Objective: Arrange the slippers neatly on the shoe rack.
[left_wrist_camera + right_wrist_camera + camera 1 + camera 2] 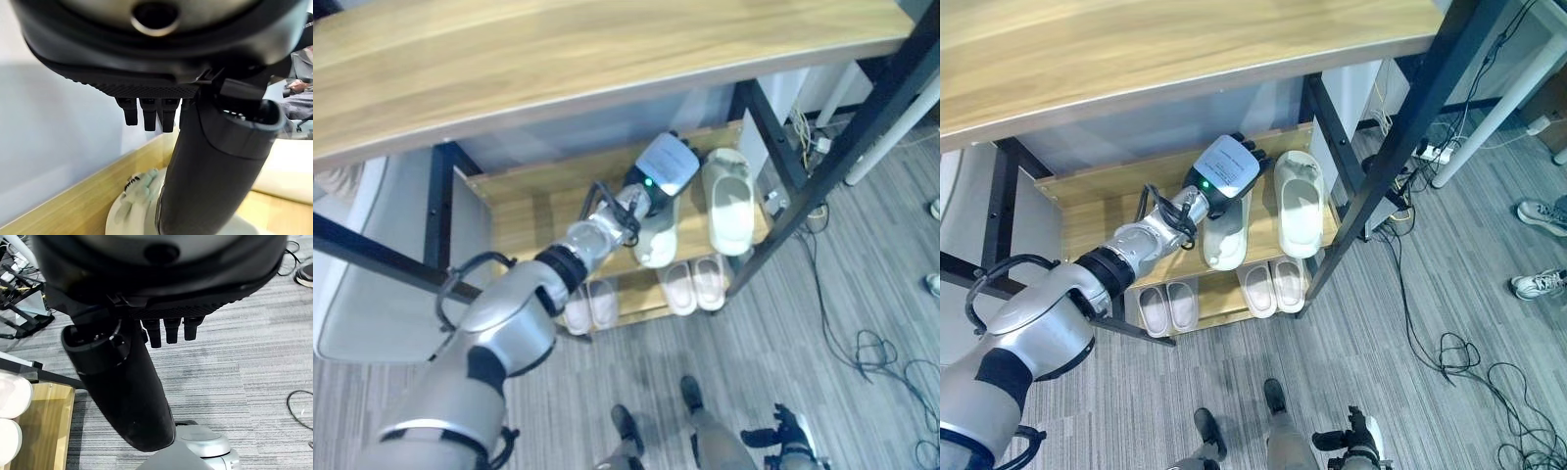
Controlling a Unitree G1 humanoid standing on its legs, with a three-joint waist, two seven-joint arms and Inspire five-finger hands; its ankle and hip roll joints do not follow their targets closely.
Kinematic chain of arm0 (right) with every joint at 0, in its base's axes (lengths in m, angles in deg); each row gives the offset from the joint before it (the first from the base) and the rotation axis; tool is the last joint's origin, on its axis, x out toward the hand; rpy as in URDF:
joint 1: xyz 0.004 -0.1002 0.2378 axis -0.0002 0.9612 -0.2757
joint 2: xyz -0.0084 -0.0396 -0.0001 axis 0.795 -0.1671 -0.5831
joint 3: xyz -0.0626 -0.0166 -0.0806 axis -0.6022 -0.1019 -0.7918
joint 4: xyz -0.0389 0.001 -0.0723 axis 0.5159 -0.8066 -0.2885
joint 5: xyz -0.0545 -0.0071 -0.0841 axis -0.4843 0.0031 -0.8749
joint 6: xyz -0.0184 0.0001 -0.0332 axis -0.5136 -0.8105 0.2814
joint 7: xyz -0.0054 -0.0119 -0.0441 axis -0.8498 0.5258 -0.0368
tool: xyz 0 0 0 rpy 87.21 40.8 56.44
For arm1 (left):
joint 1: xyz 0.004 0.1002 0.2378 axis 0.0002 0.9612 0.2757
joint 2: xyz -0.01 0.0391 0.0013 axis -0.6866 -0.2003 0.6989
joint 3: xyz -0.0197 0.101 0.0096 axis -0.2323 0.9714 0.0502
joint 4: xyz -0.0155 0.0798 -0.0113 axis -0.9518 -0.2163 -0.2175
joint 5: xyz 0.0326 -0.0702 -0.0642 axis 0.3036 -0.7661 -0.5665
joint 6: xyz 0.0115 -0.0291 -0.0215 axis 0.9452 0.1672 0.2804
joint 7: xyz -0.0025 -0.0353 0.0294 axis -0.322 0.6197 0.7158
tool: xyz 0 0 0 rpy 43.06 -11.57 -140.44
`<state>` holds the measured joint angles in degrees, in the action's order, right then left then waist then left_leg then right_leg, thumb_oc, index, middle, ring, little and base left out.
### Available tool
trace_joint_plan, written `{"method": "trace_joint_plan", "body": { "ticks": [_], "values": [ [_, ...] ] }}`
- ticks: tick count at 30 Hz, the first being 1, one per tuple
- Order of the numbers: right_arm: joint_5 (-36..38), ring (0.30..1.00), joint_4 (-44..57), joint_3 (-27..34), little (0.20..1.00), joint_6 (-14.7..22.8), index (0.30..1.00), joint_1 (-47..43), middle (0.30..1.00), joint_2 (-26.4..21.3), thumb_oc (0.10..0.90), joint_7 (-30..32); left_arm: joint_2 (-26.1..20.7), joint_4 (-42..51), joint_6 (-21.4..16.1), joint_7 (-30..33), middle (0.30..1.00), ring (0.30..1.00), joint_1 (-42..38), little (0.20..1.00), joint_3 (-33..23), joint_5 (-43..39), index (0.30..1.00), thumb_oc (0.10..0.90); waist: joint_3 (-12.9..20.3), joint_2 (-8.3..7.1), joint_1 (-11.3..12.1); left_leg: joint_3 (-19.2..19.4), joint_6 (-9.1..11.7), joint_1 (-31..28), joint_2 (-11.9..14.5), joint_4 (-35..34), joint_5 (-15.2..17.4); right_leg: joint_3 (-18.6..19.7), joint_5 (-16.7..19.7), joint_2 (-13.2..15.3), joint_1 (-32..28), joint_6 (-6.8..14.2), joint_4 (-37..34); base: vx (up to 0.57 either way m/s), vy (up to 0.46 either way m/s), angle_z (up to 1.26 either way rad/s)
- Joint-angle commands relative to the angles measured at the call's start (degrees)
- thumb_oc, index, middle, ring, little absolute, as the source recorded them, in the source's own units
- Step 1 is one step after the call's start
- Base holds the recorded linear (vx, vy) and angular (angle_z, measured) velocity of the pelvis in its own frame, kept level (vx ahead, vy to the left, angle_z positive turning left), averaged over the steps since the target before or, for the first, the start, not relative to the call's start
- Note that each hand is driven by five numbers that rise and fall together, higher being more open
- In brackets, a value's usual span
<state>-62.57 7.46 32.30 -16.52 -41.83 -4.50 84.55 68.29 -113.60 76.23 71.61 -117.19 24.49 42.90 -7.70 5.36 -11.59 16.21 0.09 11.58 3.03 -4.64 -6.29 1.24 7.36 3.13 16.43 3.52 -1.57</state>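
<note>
While left hand [1231,168] covers it, slipper [1225,238] pale cream.

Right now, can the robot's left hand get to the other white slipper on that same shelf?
Probably yes. The left hand is already on that shelf, over one white slipper, and the other slipper lies right beside it with nothing between them. The rack's black post stands just past it.

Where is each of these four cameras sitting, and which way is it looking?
Left eye view: on the head, looking down at the shoe rack; left hand over a slipper.
Right eye view: beside it, same rack, hand and slipper.
Left wrist view: on the left wrist, looking along straight fingers to that slipper; thumb in front.
Right wrist view: on the right wrist, facing carpet; right hand, fingers straight.
</note>
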Motion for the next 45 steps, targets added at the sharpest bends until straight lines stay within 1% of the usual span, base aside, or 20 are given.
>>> {"method": "trace_joint_plan", "body": {
  "ticks": [1, 3, 6, 7, 9, 12, 13, 16, 19, 21, 23, 25, 27, 29, 30, 31, 34, 45],
  "values": [
    [1.65, 0.900, -2.57, 0.82, 0.900, -0.12, 0.900, 4.15, 0.900, -2.11, 0.800, 0.27, 1.46, -5.32, 1.68, 3.29, 0.900, 0.900, -6.33, 0.900, -7.74, -2.15, 0.900, 0.800, 3.36, 0.33, 2.16, -5.09, 3.67, -3.31, 1.72, -0.36, 5.93, -6.59, -5.32, 2.51, -3.31, 4.47, -0.44, 0.02, -0.010, 0.12],
    [1.77, 0.900, -2.86, 1.03, 0.900, -0.47, 0.900, 4.12, 0.900, -2.02, 0.800, 0.00, 1.75, -5.05, 1.56, 3.11, 0.900, 0.900, -5.35, 0.900, -8.04, -2.40, 0.900, 0.800, 3.51, 0.35, 2.28, -5.35, 3.71, -4.19, 1.61, -0.36, 6.07, -6.84, -5.55, 2.48, -4.35, 4.49, -0.45, 0.02, -0.007, 0.08],
    [1.74, 0.900, -3.56, 1.37, 0.900, -1.15, 0.900, 4.84, 0.900, -1.76, 0.800, -0.57, 1.68, -3.87, 0.44, 2.44, 0.900, 0.900, -4.01, 0.900, -8.82, -4.28, 0.900, 0.800, 4.22, 0.20, 2.47, -5.45, 3.78, -5.47, 1.46, -0.36, 6.36, -7.35, -5.74, 2.51, -5.89, 4.54, -0.68, 0.02, -0.008, 0.06],
    [1.58, 0.900, -3.79, 1.40, 0.900, -1.28, 0.900, 5.15, 0.900, -1.57, 0.800, -0.60, 1.66, -3.59, 0.35, 2.22, 0.900, 0.900, -3.38, 0.900, -9.48, -5.53, 0.900, 0.800, 4.34, 0.16, 2.54, -5.48, 3.78, -5.89, 1.47, -0.36, 6.44, -7.51, -5.79, 2.53, -6.41, 4.56, -0.77, 0.03, -0.011, 0.03],
    [1.64, 0.900, -4.38, 1.84, 0.900, -2.01, 0.900, 5.64, 0.900, -0.88, 0.800, -0.80, 1.83, -2.58, -0.22, 1.99, 0.900, 0.900, -1.35, 0.900, -12.70, -10.37, 0.900, 0.800, 4.94, 0.02, 2.78, -5.61, 3.73, -6.85, 1.35, -0.36, 6.64, -7.89, -5.84, 2.61, -7.58, 4.55, -1.01, 0.04, -0.017, 0.04],
    [1.65, 0.900, -4.79, 2.17, 0.900, -2.37, 0.900, 5.86, 0.900, -0.43, 0.800, -1.14, 1.31, -1.52, -0.52, 2.10, 0.900, 0.900, 0.04, 0.900, -13.51, -11.42, 0.900, 0.800, 5.46, -0.12, 3.14, -5.82, 3.68, -7.53, 1.31, -0.36, 6.80, -8.19, -5.96, 2.62, -8.45, 4.57, -1.11, 0.03, -0.010, 0.16],
    [1.47, 0.900, -5.09, 1.79, 0.900, -2.79, 0.900, 5.81, 0.900, 0.03, 0.800, -1.45, 2.58, -1.17, -0.69, 2.32, 0.900, 0.900, 0.22, 0.900, -14.29, -13.20, 0.900, 0.800, 6.01, -0.26, 3.30, -5.94, 3.64, -8.11, 1.26, -0.36, 6.85, -8.43, -6.06, 2.63, -9.15, 4.55, -1.15, 0.04, -0.006, 0.13],
    [1.50, 0.900, -5.12, 2.18, 0.900, -3.21, 0.900, 6.34, 0.900, 0.57, 0.800, -1.56, 1.30, 0.76, -1.33, 2.29, 0.900, 0.900, 2.53, 0.900, -17.35, -18.09, 0.900, 0.800, 6.66, -0.41, 3.76, -6.10, 3.58, -9.00, 1.16, -0.36, 6.98, -9.02, -6.07, 2.76, -10.40, 4.58, -1.35, 0.02, -0.005, 0.04],
    [1.55, 0.900, -5.36, 2.04, 0.900, -3.64, 0.900, 6.03, 0.900, 1.07, 0.800, -1.81, 1.29, 1.54, -0.67, 1.81, 0.900, 0.900, 4.36, 0.900, -17.36, -17.29, 0.900, 0.800, 6.90, -0.51, 4.06, -6.24, 3.48, -9.55, 0.99, -0.36, 7.00, -9.41, -6.16, 2.80, -11.03, 4.61, -1.35, 0.01, 0.001, 0.07],
    [1.64, 0.900, -5.20, 1.94, 0.900, -3.66, 0.900, 6.01, 0.900, 1.38, 0.800, -1.76, 2.09, 1.01, -0.54, 1.49, 0.900, 0.900, 6.42, 0.900, -18.65, -18.57, 0.900, 0.800, 6.93, -0.70, 4.28, -6.41, 3.41, -9.67, 0.92, -0.36, 6.95, -9.46, -6.13, 2.80, -11.26, 4.53, -1.36, 0.01, -0.004, 0.12],
    [1.53, 0.900, -5.34, 1.74, 0.900, -4.03, 0.900, 5.80, 0.900, 1.80, 0.800, -1.80, 3.90, -0.36, -0.51, 0.80, 0.900, 0.900, 9.68, 0.900, -20.45, -21.11, 0.900, 0.800, 7.15, -0.90, 4.54, -6.53, 3.32, -9.82, 0.82, -0.36, 7.00, -9.65, -6.04, 2.82, -11.69, 4.41, -1.70, 0.02, -0.002, 0.05],
    [1.70, 0.900, -5.46, 1.75, 0.900, -4.24, 0.900, 5.62, 0.900, 1.96, 0.800, -1.77, 5.27, -1.49, -0.23, 0.50, 0.900, 0.900, 11.28, 0.900, -21.16, -22.35, 0.900, 0.800, 7.40, -0.97, 4.67, -6.56, 3.30, -10.00, 0.85, -0.36, 7.02, -9.76, -5.99, 2.82, -11.99, 4.36, -1.84, 0.03, 0.000, 0.01],
    [1.92, 0.900, -5.47, 1.81, 0.900, -4.32, 0.900, 5.54, 0.900, 2.12, 0.800, -1.82, 5.89, -2.56, -0.07, 0.60, 0.900, 0.900, 12.19, 0.900, -21.43, -22.41, 0.900, 0.800, 7.54, -1.07, 4.68, -6.56, 3.29, -10.04, 0.90, -0.36, 7.01, -9.78, -5.97, 2.82, -12.10, 4.34, -1.90, 0.00, 0.000, 0.00],
    [1.95, 0.900, -5.51, 1.50, 0.900, -4.40, 0.900, 5.08, 0.900, 1.96, 0.800, -1.63, 7.02, -6.44, 0.59, 0.24, 0.900, 0.900, 13.53, 0.900, -21.06, -21.88, 0.900, 0.800, 7.69, -1.25, 4.58, -6.46, 3.28, -10.16, 0.89, -0.36, 7.07, -9.75, -5.83, 2.77, -12.04, 4.34, -1.99, 0.00, 0.000, 0.00],
    [1.95, 0.900, -5.51, 1.51, 0.900, -4.40, 0.900, 5.08, 0.900, 1.95, 0.800, -1.63, 7.07, -6.50, 0.56, 0.27, 0.900, 0.900, 13.50, 0.900, -21.06, -21.88, 0.900, 0.800, 7.70, -1.24, 4.59, -6.46, 3.28, -10.15, 0.89, -0.36, 7.07, -9.74, -5.83, 2.77, -12.03, 4.34, -1.99, 0.03, -0.001, 0.00],
    [1.76, 0.900, -5.49, 1.17, 0.900, -4.39, 0.900, 5.01, 0.900, 2.00, 0.800, -1.51, 7.63, -8.48, 0.66, -0.08, 0.900, 0.900, 13.98, 0.900, -21.23, -22.50, 0.900, 0.800, 7.83, -1.31, 4.56, -6.31, 3.25, -10.18, 0.88, -0.36, 7.15, -9.74, -5.73, 2.76, -12.03, 4.35, -2.13, 0.00, 0.000, 0.00],
    [1.78, 0.900, -5.91, 1.14, 0.900, -4.59, 0.900, 4.67, 0.900, 1.69, 0.800, -1.47, 8.46, -10.71, 0.74, -0.89, 0.900, 0.900, 14.48, 0.900, -21.29, -23.14, 0.900, 0.800, 8.05, -1.40, 4.40, -6.12, 3.22, -10.15, 0.84, -0.36, 7.23, -9.55, -5.68, 2.67, -12.10, 4.32, -2.33, 0.03, -0.003, 0.00],
    [2.04, 0.900, -5.92, 0.69, 0.900, -4.70, 0.900, 3.81, 0.900, 1.11, 0.800, -1.48, 11.13, -11.36, -0.14, -2.26, 0.900, 0.900, 11.41, 0.900, -20.11, -25.44, 0.900, 0.800, 7.52, -1.11, 3.45, -5.52, 3.30, -9.70, 1.17, -0.36, 7.30, -8.74, -5.28, 2.61, -11.17, 4.39, -2.70, 0.01, -0.003, -0.01]
  ]
}}
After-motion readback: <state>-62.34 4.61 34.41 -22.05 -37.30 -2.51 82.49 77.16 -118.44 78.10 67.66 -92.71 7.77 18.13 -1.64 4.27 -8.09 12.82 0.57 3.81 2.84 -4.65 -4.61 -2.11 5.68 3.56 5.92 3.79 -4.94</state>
